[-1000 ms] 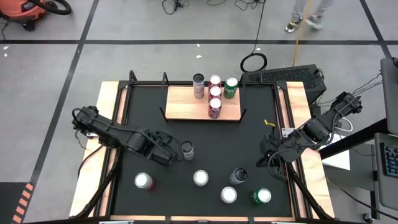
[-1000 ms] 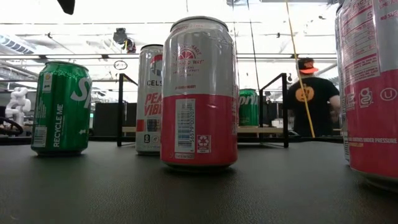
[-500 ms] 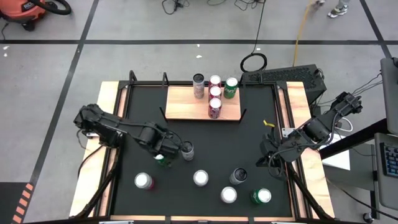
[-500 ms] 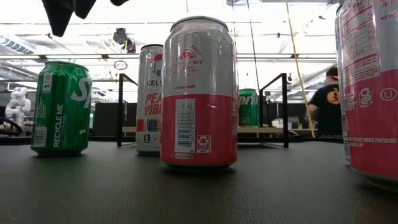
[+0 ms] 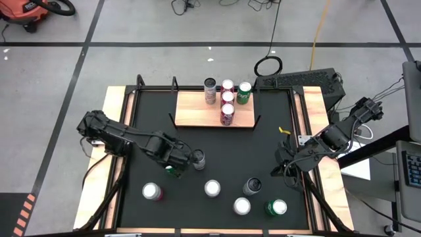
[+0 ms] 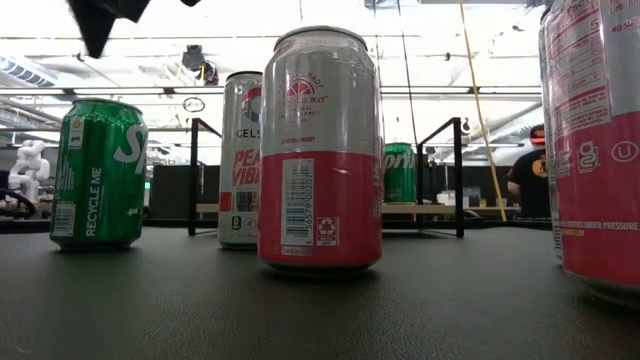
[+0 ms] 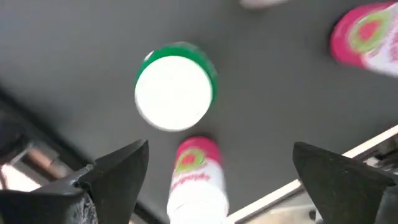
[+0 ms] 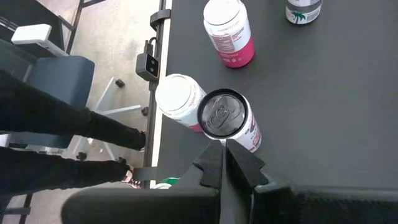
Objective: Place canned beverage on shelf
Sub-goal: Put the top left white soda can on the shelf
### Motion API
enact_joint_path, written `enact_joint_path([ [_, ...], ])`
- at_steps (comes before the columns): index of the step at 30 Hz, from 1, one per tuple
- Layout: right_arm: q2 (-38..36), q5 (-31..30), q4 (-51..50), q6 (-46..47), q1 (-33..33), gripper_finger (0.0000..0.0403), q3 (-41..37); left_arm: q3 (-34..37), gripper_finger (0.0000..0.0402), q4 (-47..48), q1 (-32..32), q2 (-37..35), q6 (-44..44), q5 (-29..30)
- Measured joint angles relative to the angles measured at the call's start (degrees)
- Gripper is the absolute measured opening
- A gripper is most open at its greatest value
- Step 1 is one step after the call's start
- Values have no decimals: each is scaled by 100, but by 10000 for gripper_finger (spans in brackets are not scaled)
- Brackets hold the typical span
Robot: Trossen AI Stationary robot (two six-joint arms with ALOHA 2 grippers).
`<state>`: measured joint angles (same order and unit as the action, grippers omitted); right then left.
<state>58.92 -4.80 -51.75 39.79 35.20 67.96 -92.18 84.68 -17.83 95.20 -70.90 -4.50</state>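
A green can [image 7: 175,93] with a pale top stands upright on the black mat [image 5: 263,141]. My left gripper [image 7: 221,148] hangs open above it, pointing down, clear of the can [image 6: 98,172]; its dark fingers [image 6: 98,22] show above the can in the low view. A grey can [image 5: 198,158] stands just right of it. The wooden shelf [image 5: 191,112] lies at the mat's far side with several cans upright on it. My right gripper [image 5: 287,162] waits shut over the mat's right edge.
Several more cans stand on the mat's near half, among them a pink-and-white one [image 5: 152,191], another [image 5: 212,188], a dark-topped one [image 5: 252,186] and a green one [image 5: 276,208]. Wooden strips [image 5: 112,151] edge the mat. A person [image 6: 528,180] stands beyond the table.
My left gripper has come down and shifted a little toward the table's left edge, from beside the grey can to above the green can, staying open. The person in the background has walked off toward the right.
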Motion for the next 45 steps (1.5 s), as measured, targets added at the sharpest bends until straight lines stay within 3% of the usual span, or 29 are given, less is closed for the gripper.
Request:
enact_joint_path([
  [4, 2, -13, 2, -2, 0, 0, 0, -8, 397, -721, -14, -68, 521, 357],
  [13, 4, -15, -26, 0, 0, 0, 0, -7, 397, -1588, 189, -57, 1042, 344],
  [26, 6, -728, 2, 26, -4, 0, 0, -11, 397, -1990, 648, -18, 2051, 581],
  [38, 105, -732, 2, 345, -2, 0, 0, -11, 397, -2198, 875, 238, 2947, 709],
  [45, 306, -721, 7, 610, -2, 0, 0, -11, 397, -2165, 759, 500, 2957, 901],
])
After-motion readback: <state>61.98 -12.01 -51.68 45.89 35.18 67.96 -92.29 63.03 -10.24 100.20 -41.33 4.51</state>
